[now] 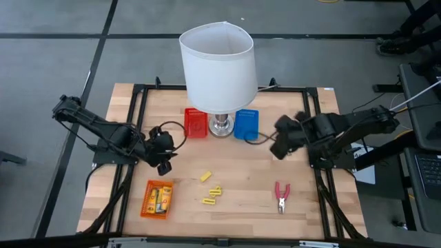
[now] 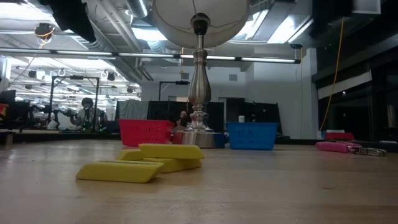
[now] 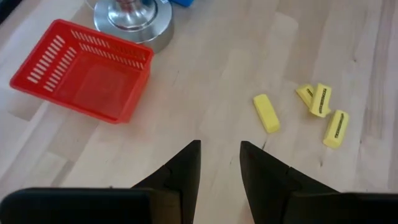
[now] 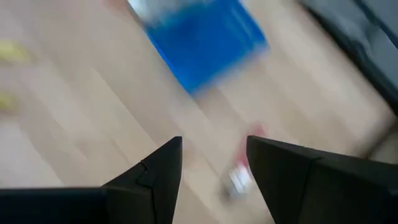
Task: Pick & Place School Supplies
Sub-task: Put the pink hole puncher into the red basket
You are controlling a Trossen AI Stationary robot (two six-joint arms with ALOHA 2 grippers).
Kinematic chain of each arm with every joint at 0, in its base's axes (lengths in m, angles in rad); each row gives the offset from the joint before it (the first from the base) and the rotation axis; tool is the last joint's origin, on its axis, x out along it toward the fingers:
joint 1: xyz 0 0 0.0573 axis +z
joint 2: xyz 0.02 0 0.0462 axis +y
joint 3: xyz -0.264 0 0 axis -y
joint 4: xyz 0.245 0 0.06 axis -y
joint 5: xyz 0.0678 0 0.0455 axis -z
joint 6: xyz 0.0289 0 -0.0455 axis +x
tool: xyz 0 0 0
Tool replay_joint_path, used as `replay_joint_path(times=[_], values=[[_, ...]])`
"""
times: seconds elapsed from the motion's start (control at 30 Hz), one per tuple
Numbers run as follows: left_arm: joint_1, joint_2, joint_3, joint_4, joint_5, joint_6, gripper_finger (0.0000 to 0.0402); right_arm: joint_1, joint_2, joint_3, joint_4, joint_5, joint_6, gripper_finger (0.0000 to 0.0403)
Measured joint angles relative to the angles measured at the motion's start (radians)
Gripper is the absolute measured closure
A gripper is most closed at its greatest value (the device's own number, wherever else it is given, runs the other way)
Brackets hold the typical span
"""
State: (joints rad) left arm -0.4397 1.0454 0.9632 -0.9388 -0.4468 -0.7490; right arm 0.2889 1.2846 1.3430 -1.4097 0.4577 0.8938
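Blocky yellow pieces (image 1: 213, 194) lie on pale wood-grain table (image 1: 241, 172) — both dark hands, left hand (image 3: 220, 163) and right hand (image 4: 212, 163), spread, empty.

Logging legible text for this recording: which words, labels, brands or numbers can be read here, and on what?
None can be read.
Yellow packets: dark print along the face, too small to read.
Items in the orange basket: print too small to read.
Pliers, red basket, blue basket, lamp: no text visible.
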Motion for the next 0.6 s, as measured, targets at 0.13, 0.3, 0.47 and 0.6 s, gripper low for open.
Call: replay_joint_path(times=[0.13, 0.3, 0.47, 0.6], values=[[-0.028, 0.000, 0.000, -0.008, -0.053, -0.056, 0.0292, 0.011, -0.012, -0.112, -0.126, -0.064, 0.203, 0.0220], [-0.051, 0.000, 0.000, -0.005, -0.112, -0.091, 0.0292, -0.086, -0.008, -0.253, -0.001, -0.133, 0.255, 0.0231], [-0.052, 0.000, 0.000, -0.005, -0.108, -0.094, 0.0292, -0.231, 0.015, -0.428, 0.095, -0.259, 0.126, 0.0242], [-0.052, 0.000, 0.000, 0.001, -0.099, -0.108, 0.0292, -0.303, 0.016, -0.528, 0.206, -0.279, 0.047, 0.0239]])
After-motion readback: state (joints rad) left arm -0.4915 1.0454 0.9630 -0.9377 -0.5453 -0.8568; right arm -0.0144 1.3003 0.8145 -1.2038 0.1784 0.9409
